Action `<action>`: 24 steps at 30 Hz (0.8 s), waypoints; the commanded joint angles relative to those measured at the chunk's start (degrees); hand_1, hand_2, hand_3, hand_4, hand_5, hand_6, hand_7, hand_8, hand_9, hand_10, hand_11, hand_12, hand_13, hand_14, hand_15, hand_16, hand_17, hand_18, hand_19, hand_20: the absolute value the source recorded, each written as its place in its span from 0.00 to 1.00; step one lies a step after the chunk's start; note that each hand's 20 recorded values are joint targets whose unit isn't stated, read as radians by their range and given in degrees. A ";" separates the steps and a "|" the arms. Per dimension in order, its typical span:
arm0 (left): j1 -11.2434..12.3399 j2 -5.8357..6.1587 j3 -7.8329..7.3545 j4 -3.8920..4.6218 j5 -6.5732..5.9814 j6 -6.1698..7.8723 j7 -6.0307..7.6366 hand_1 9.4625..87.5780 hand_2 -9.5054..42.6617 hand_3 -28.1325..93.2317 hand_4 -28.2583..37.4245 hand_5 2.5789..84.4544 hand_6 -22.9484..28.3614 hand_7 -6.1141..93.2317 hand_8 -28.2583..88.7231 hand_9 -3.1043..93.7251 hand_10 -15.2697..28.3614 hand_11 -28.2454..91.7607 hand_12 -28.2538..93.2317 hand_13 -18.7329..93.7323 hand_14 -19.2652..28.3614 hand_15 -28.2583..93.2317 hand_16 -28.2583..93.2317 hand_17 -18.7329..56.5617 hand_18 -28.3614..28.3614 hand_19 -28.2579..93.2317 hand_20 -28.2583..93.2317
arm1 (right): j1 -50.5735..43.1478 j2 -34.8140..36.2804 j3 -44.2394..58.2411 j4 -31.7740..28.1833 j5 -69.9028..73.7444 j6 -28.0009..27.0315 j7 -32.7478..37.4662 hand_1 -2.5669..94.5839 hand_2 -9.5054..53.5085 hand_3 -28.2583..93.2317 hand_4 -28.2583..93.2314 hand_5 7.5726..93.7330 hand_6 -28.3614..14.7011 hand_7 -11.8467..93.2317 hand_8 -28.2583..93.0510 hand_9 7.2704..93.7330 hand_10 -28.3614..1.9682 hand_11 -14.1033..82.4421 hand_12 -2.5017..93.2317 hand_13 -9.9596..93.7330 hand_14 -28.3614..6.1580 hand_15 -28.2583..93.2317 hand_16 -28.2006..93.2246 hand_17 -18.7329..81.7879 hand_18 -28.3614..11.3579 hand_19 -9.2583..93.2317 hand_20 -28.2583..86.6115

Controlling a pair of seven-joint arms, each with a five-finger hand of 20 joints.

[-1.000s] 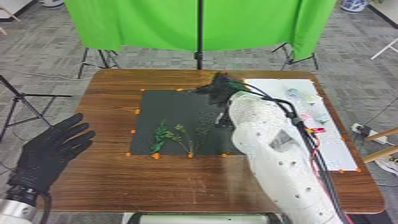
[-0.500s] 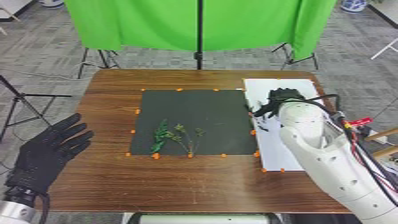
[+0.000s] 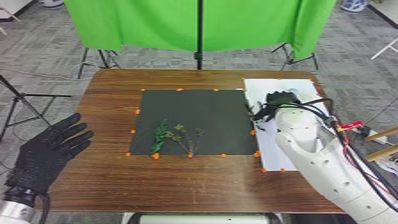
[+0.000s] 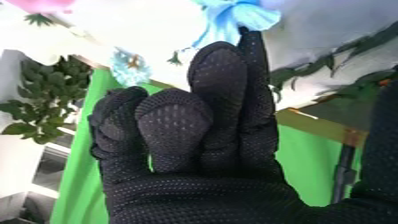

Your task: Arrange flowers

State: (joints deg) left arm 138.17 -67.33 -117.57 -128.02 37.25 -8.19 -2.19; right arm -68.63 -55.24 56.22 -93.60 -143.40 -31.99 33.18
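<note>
Evidently the right hand (image 3: 282, 98), poised over the white sheet (image 3: 277, 156), is the nearer one to the blue flower (image 4: 252, 18).
Its fingers are curled nearly closed, with nothing visibly gripped; the bloom lies just ahead of the longest fingertip, roughly in line with the fingers, though contact cannot be told, nor which way its long axis runs. The left hand (image 3: 49, 147) waits relaxed and empty, well apart, to the left of the dark mat (image 3: 197, 107). There the leafy sprig (image 3: 160, 136) lies lengthwise, near to far, beside a thin-stemmed sprig (image 3: 179, 128). Picking probably turns on getting thumb and fingers either side of the stem.
</note>
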 commanded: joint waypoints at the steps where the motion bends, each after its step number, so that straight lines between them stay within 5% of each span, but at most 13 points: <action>1: 0.52 -0.37 0.22 0.05 0.21 0.05 -0.12 0.19 0.16 0.82 0.07 0.40 0.49 0.27 0.15 0.32 0.62 0.44 0.35 0.37 0.71 0.51 0.23 0.10 0.87 0.59 0.29 | 1.03 -0.82 -1.59 0.85 -3.11 0.69 -0.87 0.21 0.01 0.71 0.00 0.76 0.61 0.57 0.09 0.87 0.59 0.69 0.39 0.86 0.63 0.84 0.47 0.55 0.14 0.99 0.56; 24: 1.06 -0.83 -0.03 -0.22 0.34 0.28 0.28 0.19 0.16 0.82 0.07 0.41 0.49 0.27 0.15 0.32 0.63 0.45 0.35 0.37 0.71 0.51 0.23 0.10 0.87 0.59 0.29 | 2.40 1.61 -0.89 0.25 -1.28 -2.43 -0.41 0.17 0.04 0.73 0.00 0.78 0.62 0.56 0.09 0.90 0.61 0.68 0.39 0.88 0.64 0.84 0.48 0.56 0.13 1.00 0.56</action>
State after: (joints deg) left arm 138.41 -67.59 -117.57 -128.10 37.28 -8.18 -1.87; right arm -66.71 -54.89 54.41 -92.10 -144.68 -33.86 33.31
